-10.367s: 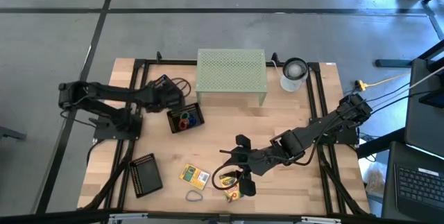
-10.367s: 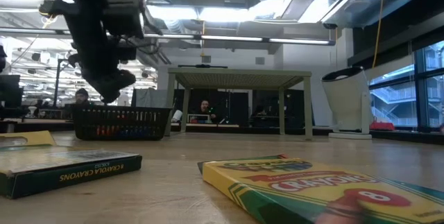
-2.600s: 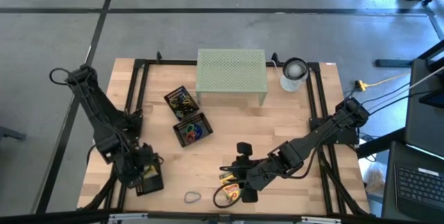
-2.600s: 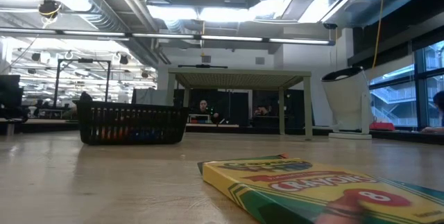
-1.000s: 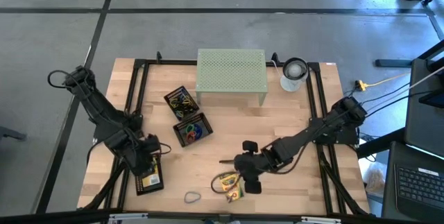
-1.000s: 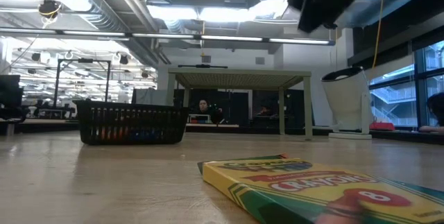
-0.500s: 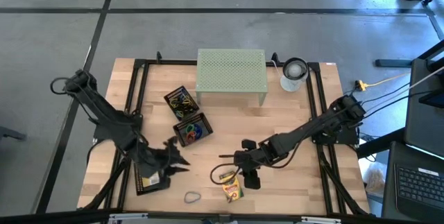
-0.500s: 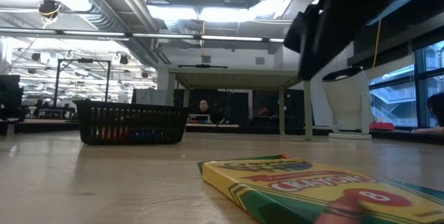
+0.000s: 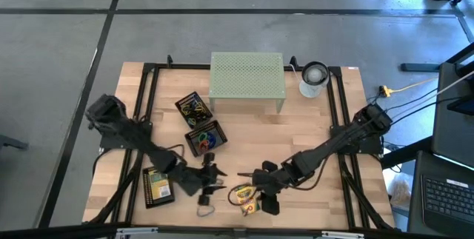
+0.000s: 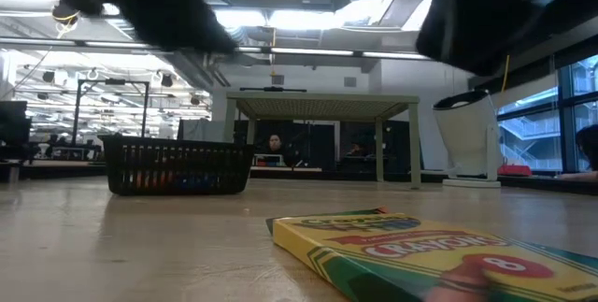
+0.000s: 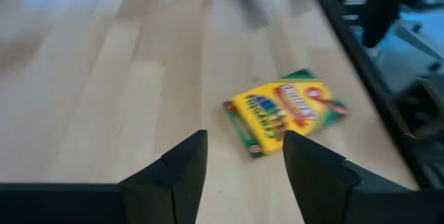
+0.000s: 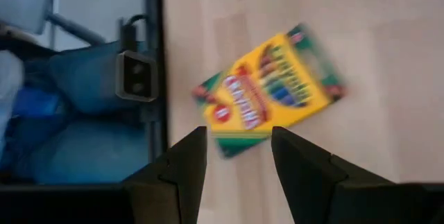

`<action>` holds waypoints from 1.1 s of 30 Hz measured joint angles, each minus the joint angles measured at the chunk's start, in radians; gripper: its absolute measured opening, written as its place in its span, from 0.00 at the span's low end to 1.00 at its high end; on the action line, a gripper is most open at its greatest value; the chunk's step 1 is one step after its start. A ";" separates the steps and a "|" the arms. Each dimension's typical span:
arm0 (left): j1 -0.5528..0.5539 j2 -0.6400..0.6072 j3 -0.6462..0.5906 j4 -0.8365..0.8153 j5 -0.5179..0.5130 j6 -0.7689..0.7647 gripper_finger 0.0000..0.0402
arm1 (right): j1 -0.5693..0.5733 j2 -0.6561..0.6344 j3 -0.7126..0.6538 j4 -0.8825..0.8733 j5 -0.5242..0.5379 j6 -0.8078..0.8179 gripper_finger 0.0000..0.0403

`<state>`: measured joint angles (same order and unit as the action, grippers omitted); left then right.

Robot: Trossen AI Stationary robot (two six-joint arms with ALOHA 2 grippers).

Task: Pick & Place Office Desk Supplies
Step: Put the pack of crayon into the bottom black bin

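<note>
Two crayon boxes (image 9: 158,184) (image 9: 249,203), three black mesh trays (image 9: 192,106) (image 9: 205,137) (image 9: 145,194) (one under a box), one tan loop (image 9: 205,210), one riser (image 9: 246,76), one cylinder (image 9: 314,78).

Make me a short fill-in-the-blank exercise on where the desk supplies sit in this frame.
1. One crayon box lies in the black mesh ____ by the table's left edge.
2. The second crayon box lies on the bare ____ near the front edge.
3. The pale green riser stands at the table's ____ edge.
4. Both end effectors, left and right, hold ____.

Missing words: tray; table; far; nothing
</note>
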<state>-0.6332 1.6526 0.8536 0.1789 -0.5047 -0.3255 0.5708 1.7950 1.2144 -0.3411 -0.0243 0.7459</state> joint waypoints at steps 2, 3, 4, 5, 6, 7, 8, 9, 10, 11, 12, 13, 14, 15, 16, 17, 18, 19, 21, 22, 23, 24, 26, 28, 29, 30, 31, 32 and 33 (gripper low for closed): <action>0.036 0.044 0.000 0.024 0.029 -0.064 0.47 | 0.023 0.006 0.000 0.021 -0.014 0.030 0.41; 0.051 0.066 0.000 0.036 0.047 -0.087 0.47 | 0.038 0.013 0.000 0.031 -0.021 0.039 0.41; 0.065 0.086 0.000 0.045 0.067 -0.100 0.47 | 0.053 0.020 0.000 0.038 -0.023 0.053 0.41; 0.079 0.107 0.000 0.070 0.084 -0.107 0.48 | 0.067 0.032 0.000 0.058 -0.032 0.061 0.41; 0.091 0.130 0.000 0.100 0.105 -0.107 0.48 | 0.081 0.046 0.000 0.089 -0.046 0.069 0.41; 0.101 0.148 0.000 0.123 0.120 -0.107 0.48 | 0.094 0.060 0.000 0.111 -0.061 0.076 0.41; 0.110 0.168 -0.001 0.162 0.139 -0.107 0.47 | 0.105 0.073 0.000 0.133 -0.076 0.077 0.41; 0.119 0.187 0.000 0.204 0.163 -0.107 0.47 | 0.115 0.088 0.000 0.165 -0.089 0.077 0.41; 0.127 0.201 0.000 0.227 0.181 -0.107 0.47 | 0.123 0.101 0.000 0.192 -0.097 0.077 0.41; 0.134 0.212 0.000 0.248 0.203 -0.107 0.47 | 0.131 0.112 0.000 0.209 -0.100 0.075 0.41; 0.142 0.225 0.000 0.276 0.222 -0.107 0.46 | 0.137 0.124 0.000 0.230 -0.100 0.067 0.41; 0.149 0.237 0.000 0.293 0.239 -0.107 0.46 | 0.141 0.137 0.000 0.252 -0.100 0.058 0.41; 0.155 0.245 0.000 0.299 0.244 -0.107 0.46 | 0.145 0.150 0.000 0.259 -0.099 0.053 0.41; 0.160 0.256 0.000 0.318 0.250 -0.107 0.45 | 0.147 0.164 0.000 0.261 -0.099 0.045 0.41; 0.166 0.266 0.000 0.337 0.261 -0.107 0.45 | 0.147 0.178 0.000 0.268 -0.100 0.037 0.41; 0.169 0.270 0.000 0.342 0.265 -0.107 0.45 | 0.147 0.192 0.000 0.270 -0.099 0.030 0.41; 0.173 0.275 0.000 0.351 0.269 -0.107 0.44 | 0.147 0.206 0.000 0.270 -0.100 0.024 0.41; 0.178 0.280 0.000 0.361 0.274 -0.107 0.44 | 0.147 0.221 0.000 0.272 -0.100 0.016 0.41; 0.184 0.282 0.000 0.354 0.278 -0.107 0.44 | 0.147 0.251 0.000 0.275 -0.100 0.002 0.41; 0.188 0.282 0.000 0.354 0.280 -0.107 0.44 | 0.147 0.262 0.000 0.280 -0.102 -0.001 0.41; 0.192 0.282 0.000 0.357 0.288 -0.104 0.44 | 0.146 0.267 0.001 0.291 -0.111 -0.002 0.41; 0.194 0.282 0.000 0.358 0.298 -0.096 0.44 | 0.147 0.276 0.002 0.301 -0.113 -0.003 0.41; 0.199 0.282 0.000 0.358 0.329 -0.079 0.45 | 0.146 0.282 0.004 0.304 -0.111 -0.004 0.41; 0.203 0.282 0.000 0.354 0.348 -0.076 0.45 | 0.147 0.283 0.004 0.303 -0.088 -0.017 0.41; 0.204 0.282 0.000 0.346 0.350 -0.080 0.45 | 0.147 0.283 0.004 0.303 -0.070 -0.025 0.41; 0.206 0.282 0.000 0.339 0.351 -0.081 0.45 | 0.148 0.283 0.004 0.305 -0.055 -0.035 0.41; 0.209 0.282 0.000 0.337 0.350 -0.082 0.45 | 0.148 0.284 0.004 0.309 -0.043 -0.047 0.41; 0.211 0.282 0.000 0.340 0.350 -0.082 0.45 | 0.149 0.284 0.004 0.313 -0.030 -0.055 0.41; 0.211 0.282 0.000 0.342 0.350 -0.082 0.45 | 0.148 0.285 0.003 0.315 -0.024 -0.065 0.41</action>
<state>-0.4217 1.9344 0.8536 0.5213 -0.1549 -0.4070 0.7192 2.0800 1.2179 -0.0257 -0.0481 0.6812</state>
